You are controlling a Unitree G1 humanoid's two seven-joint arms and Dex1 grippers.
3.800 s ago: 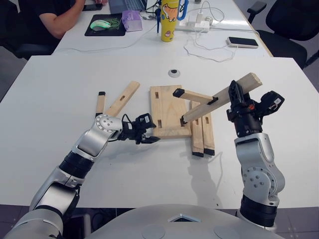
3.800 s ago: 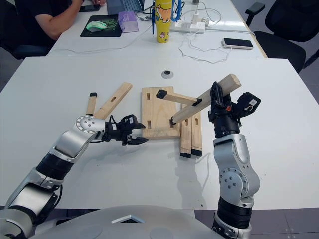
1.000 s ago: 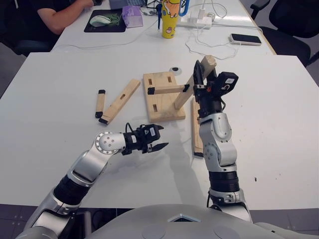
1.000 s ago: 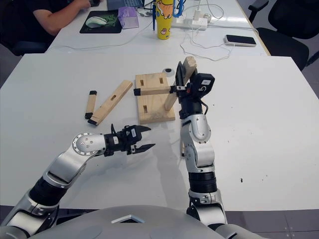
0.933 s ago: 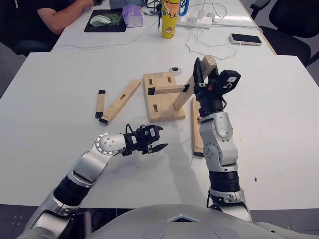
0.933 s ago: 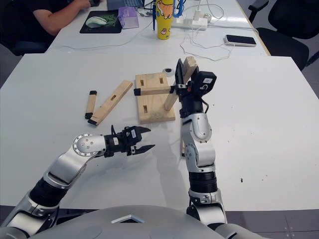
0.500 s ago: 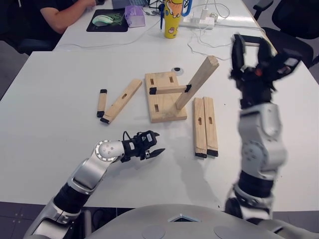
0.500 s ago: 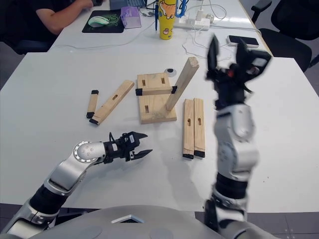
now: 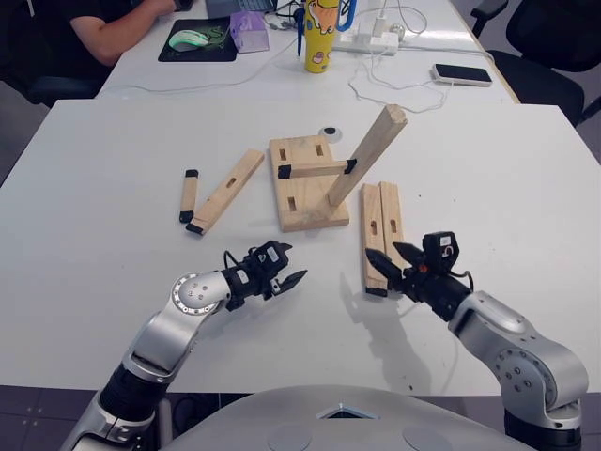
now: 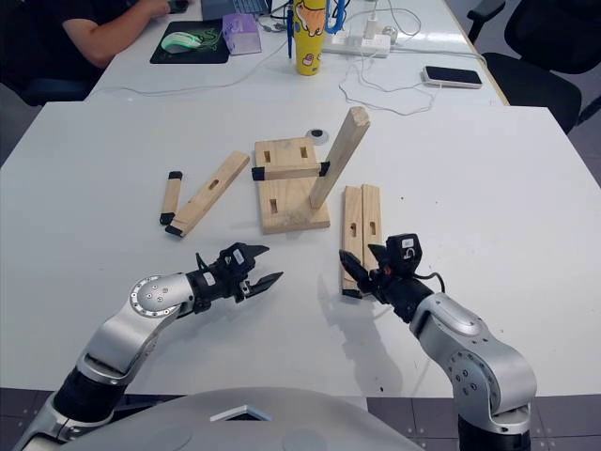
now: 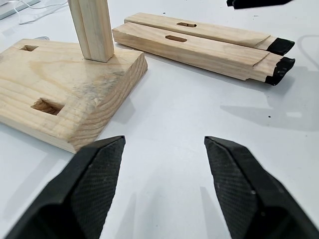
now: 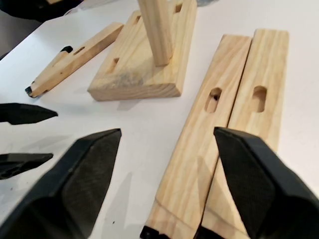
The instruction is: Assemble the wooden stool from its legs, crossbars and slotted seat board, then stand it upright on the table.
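Observation:
The slotted seat board (image 9: 302,193) lies flat mid-table. One leg (image 9: 370,153) stands tilted in it, with a black-tipped crossbar (image 9: 317,169) joined to its side. Two more legs (image 9: 382,230) lie side by side to the board's right. A fourth leg (image 9: 225,190) and a short crossbar (image 9: 189,195) lie to its left. My left gripper (image 9: 282,278) hovers open just in front of the board (image 11: 60,94), with nothing in it. My right gripper (image 9: 399,268) is open and empty at the near ends of the two lying legs (image 12: 224,134).
A small round disc (image 9: 330,132) sits behind the board. On the far table stand a yellow cup (image 9: 319,38), a phone (image 9: 458,75), cables and a mouse pad (image 9: 195,42). White tabletop lies free in front of and beside both arms.
My right gripper let go of the tilted leg, rose high, then came down to the near ends of the two lying legs. The leg stays standing in the board. My left gripper has barely moved.

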